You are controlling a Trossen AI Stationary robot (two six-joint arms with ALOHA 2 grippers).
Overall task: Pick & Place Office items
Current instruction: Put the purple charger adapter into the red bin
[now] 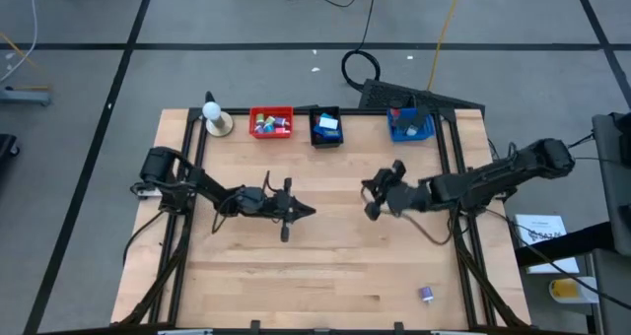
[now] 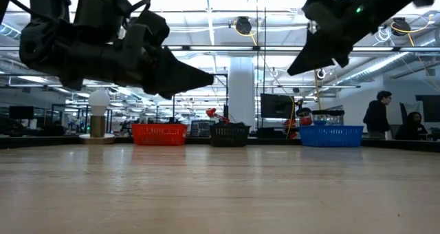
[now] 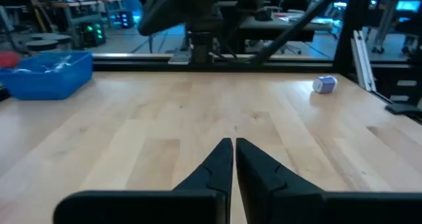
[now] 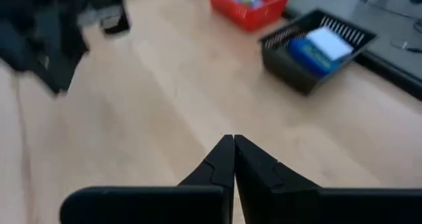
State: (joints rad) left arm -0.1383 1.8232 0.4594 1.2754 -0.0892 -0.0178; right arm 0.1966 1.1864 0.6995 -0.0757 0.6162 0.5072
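Lying alone near the table's (image 1: 325, 266) front right edge, a small purple-and-white roll (image 1: 426, 294) sits well apart from both arms; left gripper (image 1: 308, 213) and right gripper (image 1: 369, 199) hover mid-table, tips facing, each pinched shut on nothing; only the low view shows them raised off the wood.

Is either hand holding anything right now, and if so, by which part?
Nothing is held. The left hand and the right hand are both shut on empty air above the table.
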